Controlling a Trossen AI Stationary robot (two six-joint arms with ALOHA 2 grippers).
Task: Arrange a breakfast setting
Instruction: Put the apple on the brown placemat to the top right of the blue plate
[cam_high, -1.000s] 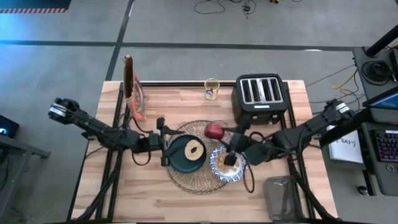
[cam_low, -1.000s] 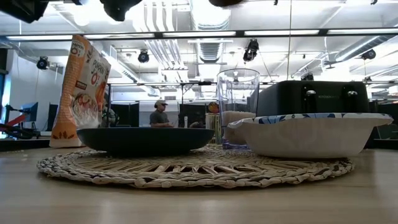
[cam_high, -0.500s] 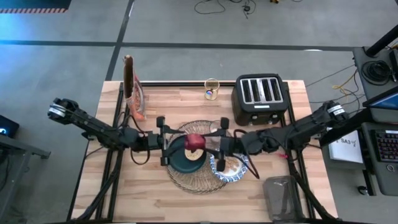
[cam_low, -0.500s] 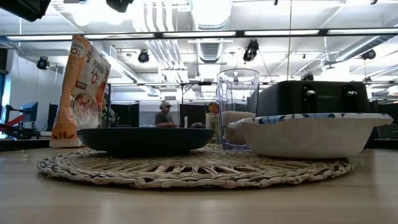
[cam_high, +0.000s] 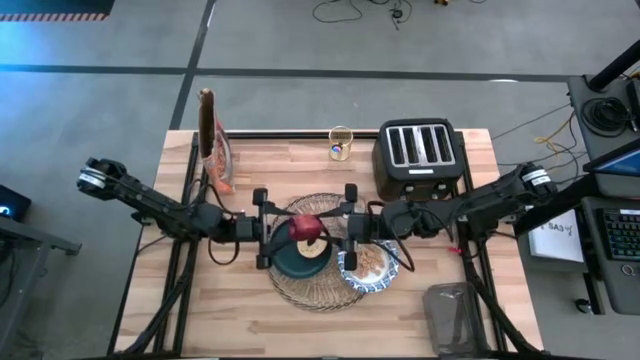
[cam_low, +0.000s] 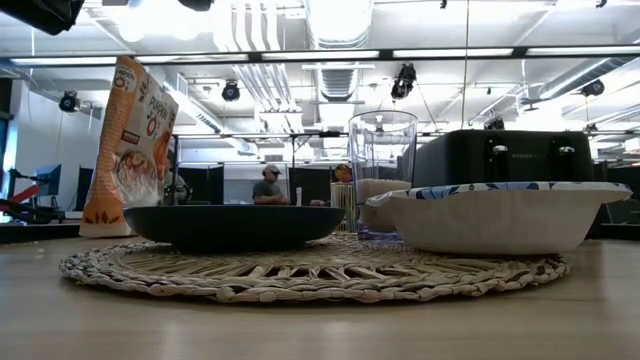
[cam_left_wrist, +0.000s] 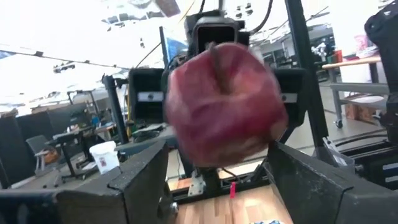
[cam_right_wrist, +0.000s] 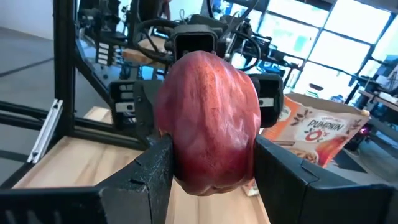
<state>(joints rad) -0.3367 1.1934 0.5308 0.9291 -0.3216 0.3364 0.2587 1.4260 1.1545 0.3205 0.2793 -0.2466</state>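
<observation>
Fruit (cam_right_wrist: 208, 134): dark red, glossy, stemmed; gripped in my right tool (cam_high: 352, 228), my left tool (cam_high: 268, 228) spread around it, over plate (cam_high: 290, 262).

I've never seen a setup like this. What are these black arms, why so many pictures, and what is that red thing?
Two robot arms work at a wooden table. One camera looks straight down, one sits at tabletop height, and one rides on each wrist. The right end effector is shut on a dark-red apple, holding it above the teal plate on a wicker placemat. The left end effector stands open around the apple. A patterned bowl, toaster, glass and cereal bag are also there.
</observation>
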